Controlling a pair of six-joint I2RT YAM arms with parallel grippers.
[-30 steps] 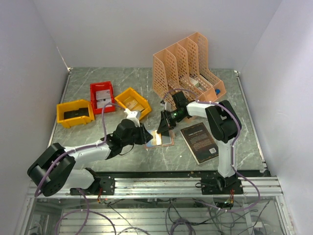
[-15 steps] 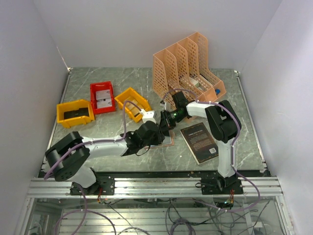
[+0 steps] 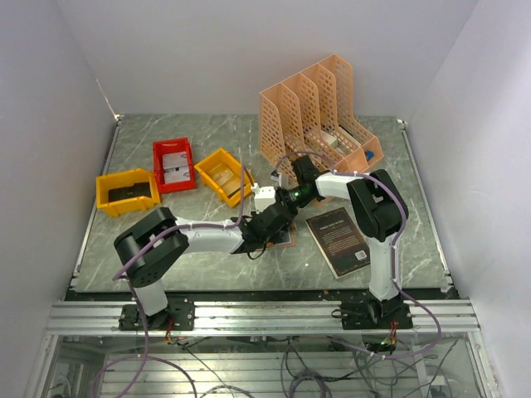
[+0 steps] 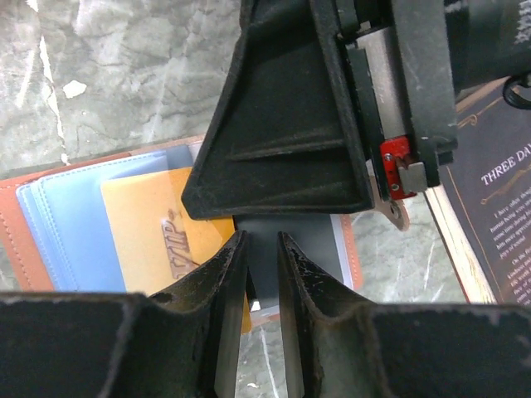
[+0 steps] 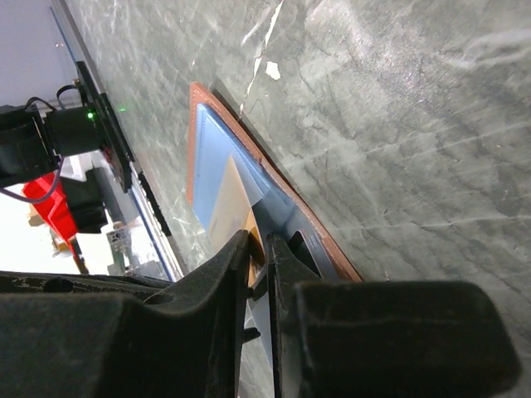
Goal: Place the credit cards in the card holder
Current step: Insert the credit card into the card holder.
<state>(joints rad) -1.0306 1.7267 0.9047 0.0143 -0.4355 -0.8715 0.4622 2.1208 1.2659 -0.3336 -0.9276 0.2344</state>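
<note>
The left gripper (image 4: pixel 261 240) hangs low over the open holder (image 4: pixel 66 207), its fingers drawn to a slit; whether a card is pinched between them cannot be told. Just past its tips the holder lies flat on the table (image 4: pixel 124 66), with a tan card (image 4: pixel 158 240) tucked in its blue face and what looks like a grey card (image 4: pixel 311 249) beside it. Above, the right gripper (image 5: pixel 259 245) appears clamped on the holder's flap. The book (image 4: pixel 498 207) lies just right. The grippers nearly touch, so a forward push could knock them together, drag the holder, or buckle a card on the pocket lip
</note>
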